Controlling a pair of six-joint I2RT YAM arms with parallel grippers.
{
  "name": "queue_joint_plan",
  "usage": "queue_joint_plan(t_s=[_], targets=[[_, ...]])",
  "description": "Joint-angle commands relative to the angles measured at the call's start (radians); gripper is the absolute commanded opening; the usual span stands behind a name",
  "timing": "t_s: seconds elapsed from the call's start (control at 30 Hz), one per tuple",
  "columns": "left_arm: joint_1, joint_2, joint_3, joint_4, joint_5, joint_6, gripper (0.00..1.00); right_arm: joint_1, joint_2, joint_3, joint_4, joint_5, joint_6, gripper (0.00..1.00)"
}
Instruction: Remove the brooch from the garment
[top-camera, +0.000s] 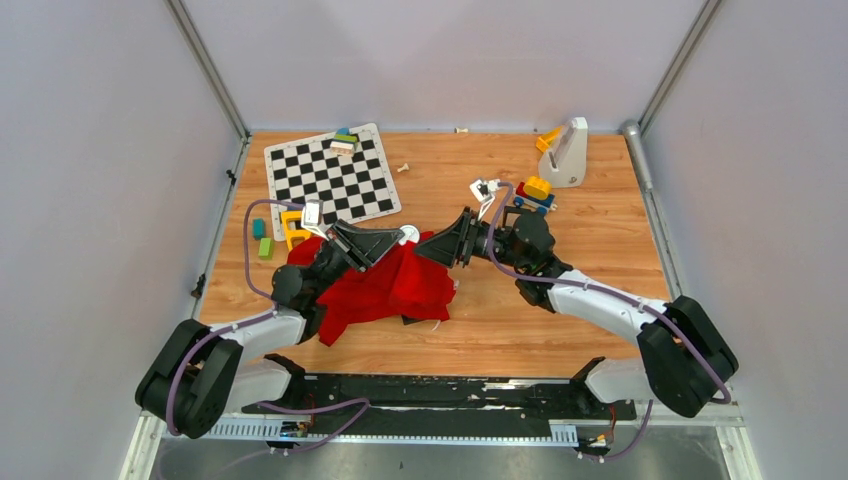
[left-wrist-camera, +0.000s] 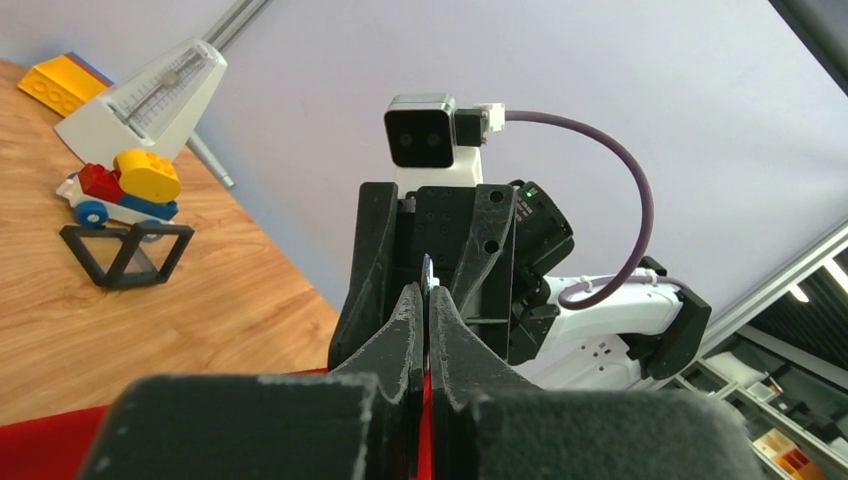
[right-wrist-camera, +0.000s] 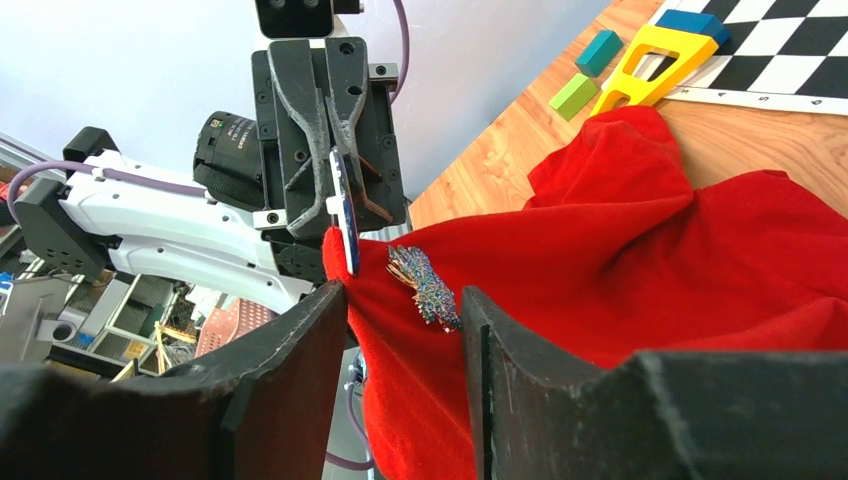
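The red garment (top-camera: 390, 285) lies bunched at the table's middle. My left gripper (top-camera: 398, 240) is shut on its raised edge together with a thin white-and-blue disc (right-wrist-camera: 345, 205), which also shows edge-on in the left wrist view (left-wrist-camera: 427, 272). The glittery multicoloured brooch (right-wrist-camera: 425, 285) sits on the lifted cloth (right-wrist-camera: 620, 250) just below that grip. My right gripper (right-wrist-camera: 405, 305) is open and faces the left one. One of its fingers is on each side of the cloth fold, and the brooch is close to the right-hand finger. The right gripper also shows in the top view (top-camera: 440, 247).
A chessboard mat (top-camera: 330, 180) with small blocks lies at the back left. A yellow arch (top-camera: 292, 228) and green blocks (top-camera: 265, 247) are left of the garment. A metronome (top-camera: 566, 152), a brick toy car (top-camera: 534, 192) and a black wire frame (left-wrist-camera: 125, 252) stand at the back right.
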Motion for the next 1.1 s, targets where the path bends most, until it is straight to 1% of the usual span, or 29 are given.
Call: queue_joint_plan(t_s=[0.0,0.13,0.23,0.27,0.37,0.5,0.53,0.6,0.7,0.73,0.77,0.8,0.83,0.87,0.9,0.93,0.97,1.0,1.03,1.07], targets=[[-0.005,-0.029,0.031,0.071,0.004,-0.006,0.00,0.003,-0.002,0.002,0.116,0.007,0.020,0.46],[-0.005,-0.031,0.032,0.072,0.004,-0.010,0.00,0.004,0.021,0.024,0.162,-0.022,0.040,0.45],[-0.005,-0.028,0.036,0.072,0.005,-0.014,0.00,0.004,0.038,0.058,0.144,-0.014,0.046,0.34],[-0.005,-0.029,0.036,0.074,0.006,-0.015,0.00,0.004,0.041,0.068,0.130,-0.010,0.048,0.32],[-0.005,-0.034,0.036,0.075,0.008,-0.011,0.00,0.004,0.050,0.076,0.128,-0.003,0.059,0.31],[-0.004,-0.033,0.034,0.075,0.008,-0.011,0.00,0.004,0.065,0.073,0.174,-0.026,0.081,0.32],[-0.005,-0.032,0.034,0.078,0.008,-0.013,0.00,0.004,0.070,0.074,0.181,-0.030,0.085,0.30],[-0.004,-0.030,0.034,0.083,0.008,-0.019,0.00,0.004,0.076,0.081,0.179,-0.034,0.086,0.12],[-0.004,-0.037,0.032,0.085,0.006,-0.023,0.00,0.003,0.069,0.086,0.154,-0.032,0.074,0.01],[-0.004,-0.039,0.030,0.078,0.009,-0.021,0.00,0.002,0.058,0.088,0.127,-0.032,0.065,0.00],[-0.002,-0.049,0.026,0.065,0.012,-0.021,0.03,0.000,0.045,0.090,0.092,-0.029,0.056,0.00],[0.006,-0.056,0.026,0.018,0.032,-0.024,0.06,-0.003,0.029,0.096,0.046,-0.025,0.041,0.00],[0.013,-0.074,0.030,-0.011,0.046,-0.026,0.15,-0.009,0.013,0.104,-0.017,-0.020,0.027,0.00],[0.036,-0.085,0.032,-0.081,0.089,-0.027,0.20,-0.017,-0.003,0.112,-0.075,-0.015,0.015,0.00],[0.051,-0.106,0.037,-0.113,0.115,-0.032,0.29,-0.027,-0.015,0.126,-0.133,-0.021,0.001,0.00],[0.088,-0.117,0.038,-0.154,0.167,-0.036,0.34,-0.040,-0.024,0.139,-0.186,-0.046,-0.016,0.00],[0.111,-0.137,0.040,-0.163,0.200,-0.052,0.45,-0.052,-0.030,0.154,-0.236,-0.076,-0.034,0.00],[0.161,-0.153,0.052,-0.173,0.275,-0.059,0.53,-0.065,-0.033,0.171,-0.288,-0.113,-0.052,0.00],[0.209,-0.159,0.064,-0.189,0.312,-0.068,0.56,-0.079,-0.031,0.196,-0.347,-0.152,-0.081,0.00],[0.232,-0.170,0.093,-0.243,0.384,-0.066,0.60,-0.088,-0.027,0.223,-0.412,-0.186,-0.108,0.00]])
